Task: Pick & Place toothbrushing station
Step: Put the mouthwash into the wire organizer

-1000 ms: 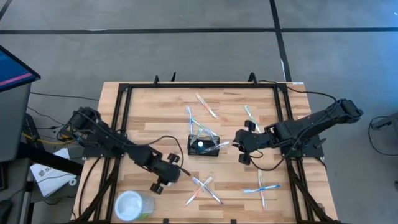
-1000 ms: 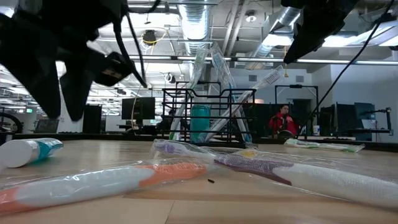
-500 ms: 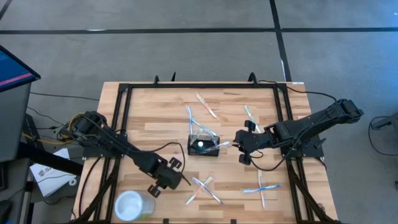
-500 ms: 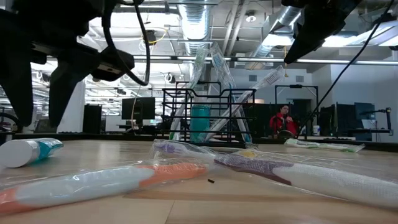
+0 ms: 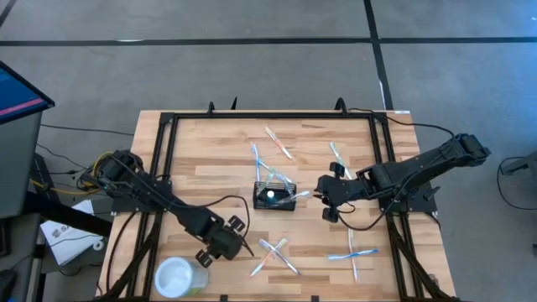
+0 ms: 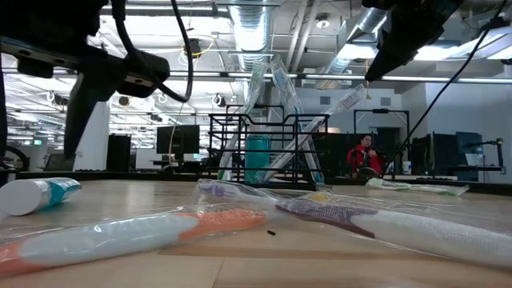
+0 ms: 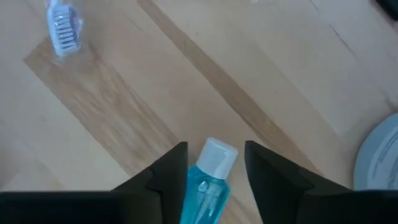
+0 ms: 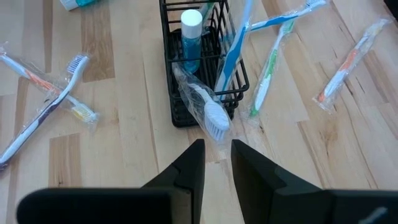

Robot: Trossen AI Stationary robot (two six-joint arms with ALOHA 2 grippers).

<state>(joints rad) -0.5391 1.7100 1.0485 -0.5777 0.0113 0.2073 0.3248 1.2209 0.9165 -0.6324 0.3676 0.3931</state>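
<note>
The toothbrushing station, a small black wire caddy, stands on its base at the table's middle. It holds a blue tube with a white cap and several toothbrushes. A wrapped toothbrush leans over its near rim. My left gripper is open near the table's front left, pointing down. Its fingers stand on either side of a blue white-capped tube that lies on the wood. My right gripper hovers to the right of the caddy, a narrow gap between its fingers and nothing in it.
A clear round cup stands at the front left corner, close to my left gripper. Wrapped toothbrushes lie loose: a crossed pair at the front, others at the front right and behind the caddy.
My left gripper has rolled about its own axis over the blue tube, and its fingers have opened wider. The tube has stayed lying on the table. My right gripper has kept still.
</note>
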